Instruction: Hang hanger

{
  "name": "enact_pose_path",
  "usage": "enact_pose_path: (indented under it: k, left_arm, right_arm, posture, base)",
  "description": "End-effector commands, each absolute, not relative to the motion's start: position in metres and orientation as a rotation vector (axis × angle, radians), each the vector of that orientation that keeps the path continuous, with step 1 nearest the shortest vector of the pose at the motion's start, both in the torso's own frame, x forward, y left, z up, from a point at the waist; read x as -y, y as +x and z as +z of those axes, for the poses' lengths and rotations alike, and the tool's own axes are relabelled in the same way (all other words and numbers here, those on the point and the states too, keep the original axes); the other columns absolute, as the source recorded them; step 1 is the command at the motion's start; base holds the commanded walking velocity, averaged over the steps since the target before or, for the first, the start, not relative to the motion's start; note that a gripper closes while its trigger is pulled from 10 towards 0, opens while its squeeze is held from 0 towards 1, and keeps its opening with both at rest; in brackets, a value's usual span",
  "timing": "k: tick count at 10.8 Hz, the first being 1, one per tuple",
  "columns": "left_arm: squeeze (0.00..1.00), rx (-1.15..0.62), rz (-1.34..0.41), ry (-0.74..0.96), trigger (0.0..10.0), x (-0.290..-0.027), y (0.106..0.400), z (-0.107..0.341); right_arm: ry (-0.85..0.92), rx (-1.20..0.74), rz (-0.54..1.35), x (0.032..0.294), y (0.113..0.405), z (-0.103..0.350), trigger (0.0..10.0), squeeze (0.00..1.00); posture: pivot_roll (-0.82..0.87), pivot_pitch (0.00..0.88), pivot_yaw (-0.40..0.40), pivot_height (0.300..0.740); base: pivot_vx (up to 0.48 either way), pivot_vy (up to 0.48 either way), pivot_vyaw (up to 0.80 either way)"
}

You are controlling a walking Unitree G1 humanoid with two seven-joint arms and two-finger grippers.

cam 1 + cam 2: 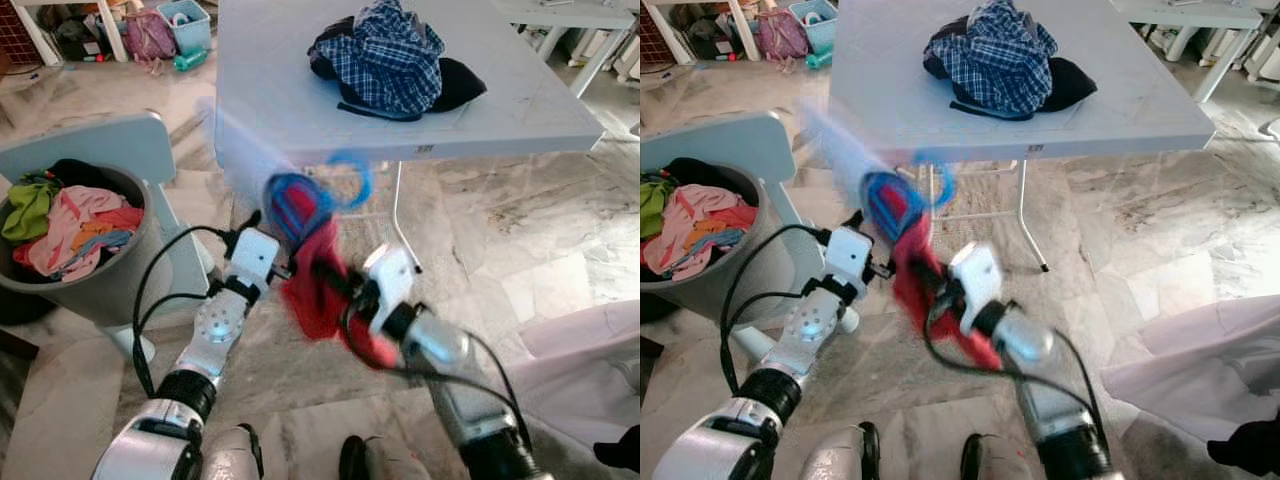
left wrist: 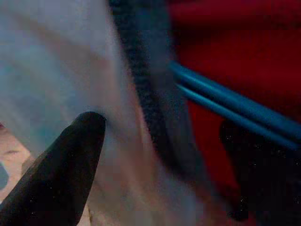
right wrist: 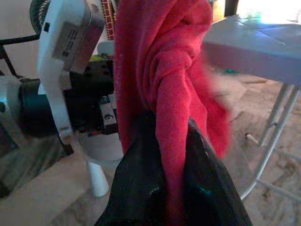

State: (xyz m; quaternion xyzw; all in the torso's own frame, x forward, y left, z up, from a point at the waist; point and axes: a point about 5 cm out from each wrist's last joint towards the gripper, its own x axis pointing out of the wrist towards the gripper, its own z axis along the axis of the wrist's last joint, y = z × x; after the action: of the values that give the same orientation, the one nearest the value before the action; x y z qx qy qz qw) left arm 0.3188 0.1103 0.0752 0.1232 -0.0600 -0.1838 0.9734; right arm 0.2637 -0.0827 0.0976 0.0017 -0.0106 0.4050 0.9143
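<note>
A blue plastic hanger [image 1: 345, 180] carrying a red fleece garment [image 1: 315, 275] is seen at the centre of the left eye frame, blurred, just below the front edge of a white folding table [image 1: 500, 115]. The hanger's hook curls at the table edge; its blue bars [image 2: 235, 106] are seen in the left wrist view running across the red cloth.

The right gripper [image 3: 174, 188] is closed on the red fleece garment: in the right wrist view the cloth is pinched between its two black fingers [image 3: 136, 188] and hangs bunched above them. The right arm is raised from the lower right of the frame toward the centre, wrist bent inward.

The left gripper [image 1: 285, 235] is placed at the hanger's lower end, just left of the garment. One black fingertip [image 2: 70, 160] is visible against a blurred pale surface, and a dark shape lies over the red cloth opposite; whether the fingers are clamped cannot be told. The left arm is extended from the lower left, angled up toward the centre.

A pile of plaid and dark clothing [image 1: 390, 60] lies on the table in the upper centre. A grey round basket of mixed clothes [image 1: 75, 230] stands at the left edge.
</note>
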Motion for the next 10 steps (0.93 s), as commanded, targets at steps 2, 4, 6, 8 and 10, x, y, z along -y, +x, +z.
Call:
enact_pose_path:
  k: [2,4,6,8,10]
  left_arm:
    - [0.0,0.136,-0.354,0.252,10.0,-0.109,0.323,0.08]
    - [0.0,0.155,-0.297,0.267,10.0,-0.119,0.328,0.084]
    - [0.0,0.157,-0.222,0.287,10.0,-0.138,0.328,0.085]
    - [0.0,0.189,-0.152,0.296,10.0,-0.159,0.325,0.088]
    - [0.0,0.262,-0.09,0.326,10.0,-0.177,0.32,0.101]
  right_arm:
    - [0.044,0.022,0.929,0.078,0.258,0.106,10.0,0.0]
    - [-0.015,-0.044,0.943,0.1,0.257,0.099,10.0,0.0]
    - [-0.132,-0.106,0.892,0.132,0.256,0.087,10.0,0.0]
    - [-0.345,-0.237,0.821,0.182,0.247,0.071,10.0,0.0]
    - [-0.545,-0.351,0.838,0.225,0.238,0.063,10.0,0.0]
  posture:
    - [-0.06,0.129,-0.056,0.74]
    - [-0.06,0.125,-0.059,0.74]
    - [-0.06,0.126,-0.062,0.74]
    - [-0.06,0.131,-0.061,0.74]
    - [-0.06,0.134,-0.059,0.74]
  base:
    - [0.0,0.0,0.0]
    - [0.0,0.0,0.0]
    - [0.0,0.0,0.0]
    - [0.0,0.0,0.0]
    - [0.0,0.0,0.0]
